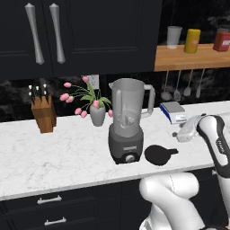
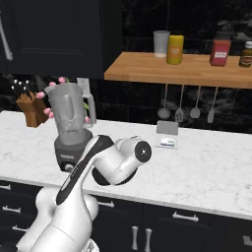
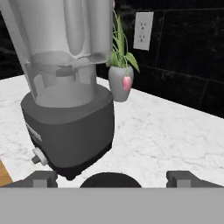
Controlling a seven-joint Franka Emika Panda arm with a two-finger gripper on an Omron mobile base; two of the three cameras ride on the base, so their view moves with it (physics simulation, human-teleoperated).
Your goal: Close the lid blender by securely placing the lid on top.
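The blender (image 1: 126, 128) stands mid-counter, with a dark grey base, a silver knob and an open-topped translucent jar. The black lid (image 1: 158, 154) lies flat on the marble just right of the base, its tab pointing right. My gripper (image 1: 176, 134) hangs low to the right of the lid, pointing towards the blender. In the hand view the blender (image 3: 70, 113) looms close and the lid (image 3: 110, 180) shows at the bottom edge. There my gripper (image 3: 111, 178) stands open, its fingertips (image 3: 41, 178) far apart and holding nothing. From the right base my arm covers part of the blender (image 2: 69, 123).
A grey vase of pink tulips (image 1: 96, 112) stands just behind the blender, and a knife block (image 1: 43, 113) sits further left. A small scale (image 1: 173, 111) rests at the back right. Utensils (image 1: 177, 87) hang under a wooden shelf (image 1: 193, 57) bearing canisters.
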